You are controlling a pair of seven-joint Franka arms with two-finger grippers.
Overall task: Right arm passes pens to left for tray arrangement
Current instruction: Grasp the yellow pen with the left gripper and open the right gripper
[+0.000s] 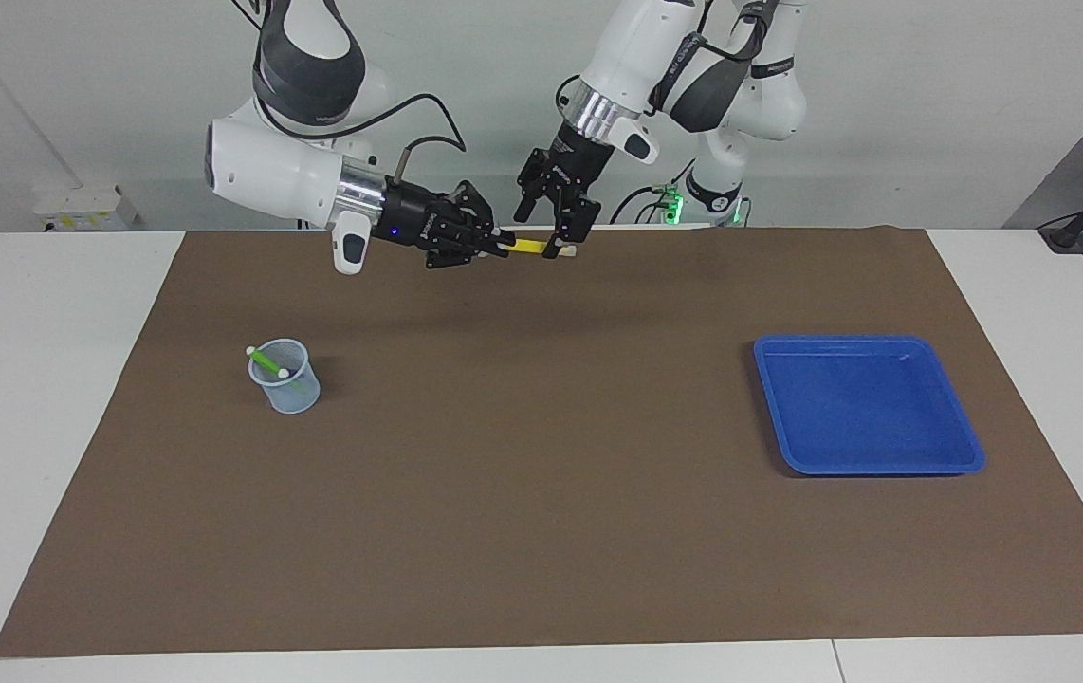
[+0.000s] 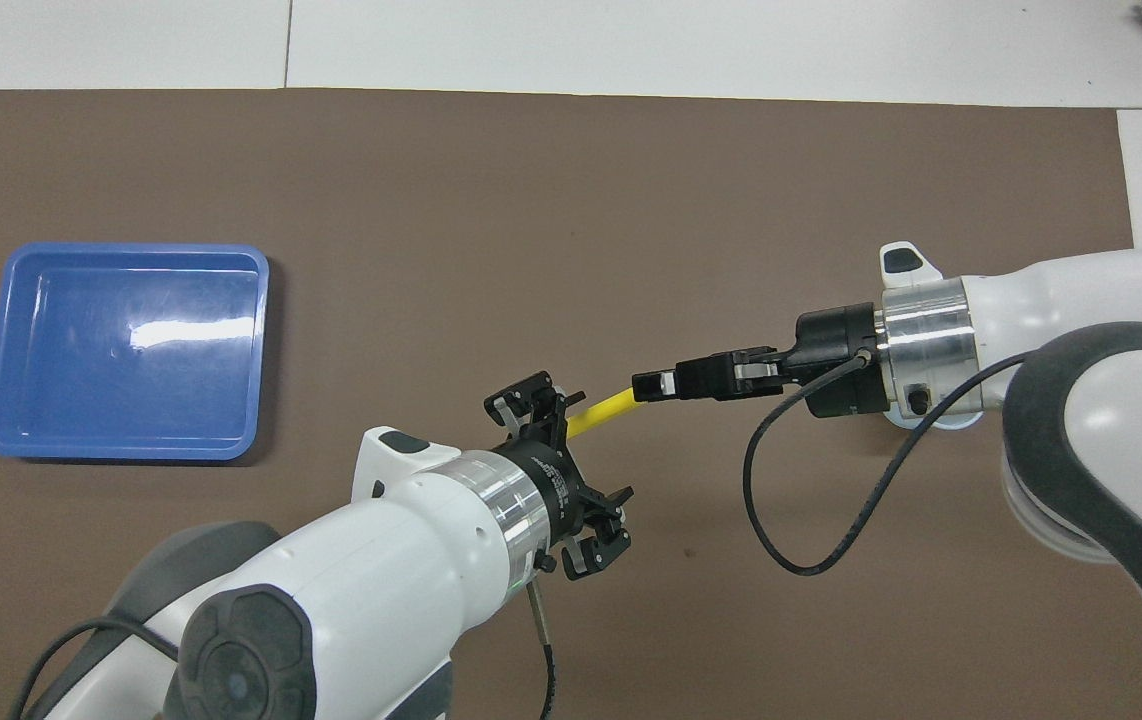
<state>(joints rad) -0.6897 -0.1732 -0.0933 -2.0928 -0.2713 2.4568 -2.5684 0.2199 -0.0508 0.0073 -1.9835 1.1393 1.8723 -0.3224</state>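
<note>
A white table [image 1: 48,398] under a pale wall carries a large brown rectangular mat [image 1: 541,493]. On the mat toward the left arm's end lies the shallow bright blue plastic tray [image 1: 963,446]; toward the right arm's end stands a small translucent pale-blue cup [image 1: 287,387] with a slim green marker pen [image 1: 266,361] leaning in it.

The white right arm [image 1: 266,171] with the dark grey elbow reaches level over the mat's edge nearest the robots. Its black right gripper [image 1: 502,248] is clenched on one end of the slim yellow marker pen [image 2: 603,408], held off the surface.

The white left arm [image 1: 636,47] slants down, and its black left gripper [image 1: 556,249] has its jaws spread around the pen's pale free end; whether they touch it cannot be told.
</note>
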